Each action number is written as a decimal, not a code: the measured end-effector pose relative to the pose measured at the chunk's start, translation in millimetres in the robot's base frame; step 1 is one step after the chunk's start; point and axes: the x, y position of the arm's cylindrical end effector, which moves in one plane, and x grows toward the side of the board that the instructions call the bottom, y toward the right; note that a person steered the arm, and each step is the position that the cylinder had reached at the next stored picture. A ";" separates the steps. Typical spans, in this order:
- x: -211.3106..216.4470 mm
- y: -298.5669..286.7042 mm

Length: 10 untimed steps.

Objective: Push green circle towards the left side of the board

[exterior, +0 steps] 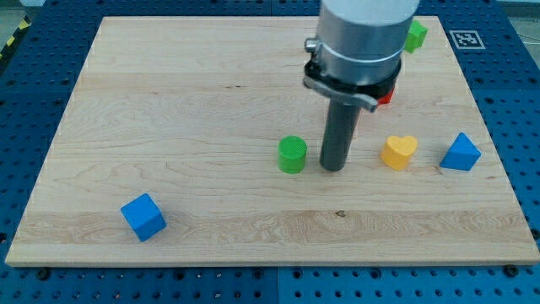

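My tip (334, 166) is resting on the board (169, 101) just to the view's right of the green circle (292, 155), near it but seemingly not touching. There are no jaws here, only a plain rod. The circle is sitting about mid-board, slightly toward the view's bottom. To push well, I judge the tip should be meeting the circle's right side dead centre and driving straight left, correcting any sideways slip. The blue cube (143, 216) is lying well below that path
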 end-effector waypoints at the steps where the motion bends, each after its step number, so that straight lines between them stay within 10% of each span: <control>1: -12.6 -12.3; 4: 23.5 -137.1; 10: 19.7 -65.2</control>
